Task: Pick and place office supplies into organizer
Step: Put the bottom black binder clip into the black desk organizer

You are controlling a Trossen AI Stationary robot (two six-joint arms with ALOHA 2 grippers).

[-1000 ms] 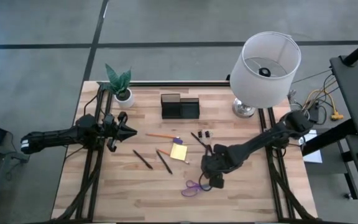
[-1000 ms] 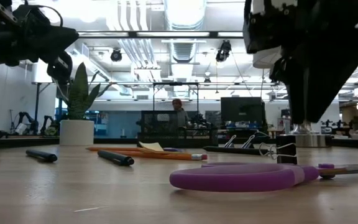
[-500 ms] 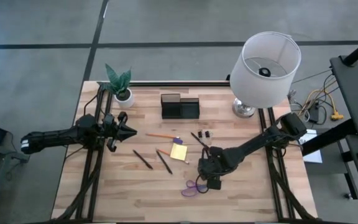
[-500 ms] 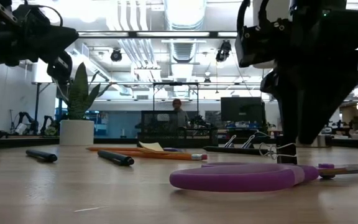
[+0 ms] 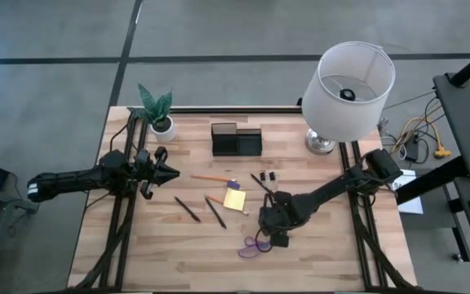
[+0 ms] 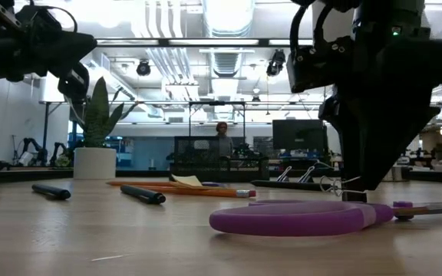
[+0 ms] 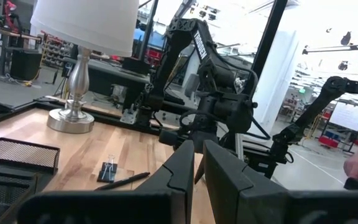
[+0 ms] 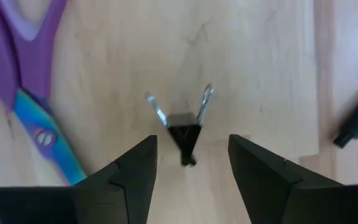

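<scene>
A small black binder clip (image 8: 182, 132) with silver wire handles lies on the wood beside the purple-and-teal scissors (image 8: 17, 81), near the table's front middle. My right gripper (image 8: 192, 142) points down over it, open, one finger on either side of the clip, neither touching it; it also shows in the high view (image 5: 272, 236). The black mesh organizer (image 5: 237, 140) stands at the far middle. A yellow sticky-note pad (image 5: 234, 199), an orange pencil (image 5: 210, 177) and dark pens (image 5: 188, 209) lie between. My left gripper (image 5: 170, 173) waits shut above the table's left side.
A white lamp (image 5: 349, 82) stands at the far right and a white pot with a green plant (image 5: 158, 110) at the far left. Another dark pen (image 5: 261, 182) and two small clips (image 5: 268, 175) lie behind my right gripper. Bare wood lies along the near edge.
My right gripper has come down toward the binder clip and shifted slightly toward the table's left edge, staying open.
</scene>
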